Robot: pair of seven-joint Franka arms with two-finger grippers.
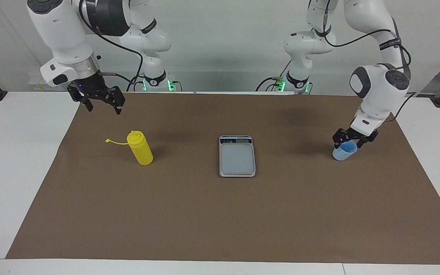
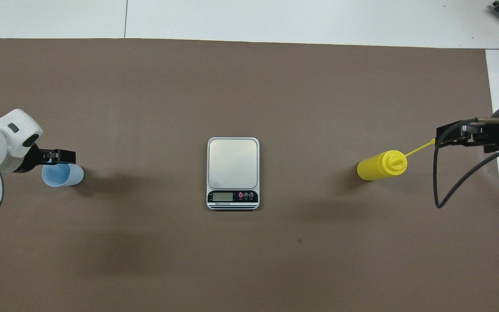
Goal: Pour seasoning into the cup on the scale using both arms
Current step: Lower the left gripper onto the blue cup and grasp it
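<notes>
The yellow seasoning bottle (image 1: 140,151) stands upright on the brown mat toward the right arm's end, with its cap strap hanging loose; it also shows in the overhead view (image 2: 377,167). The silver-grey scale (image 1: 237,156) (image 2: 233,164) lies bare mid-table, its display end nearer to the robots. The light-blue cup (image 1: 344,152) (image 2: 65,175) stands on the mat toward the left arm's end. My left gripper (image 1: 349,144) (image 2: 56,157) is open above the cup, not yet around it. My right gripper (image 1: 104,108) (image 2: 439,136) hangs open and empty above the mat beside the bottle.
The brown mat (image 1: 220,214) covers most of the white table (image 1: 17,160). Bare mat lies between the bottle, the scale and the cup. Both arm bases and their cables stand at the robots' end.
</notes>
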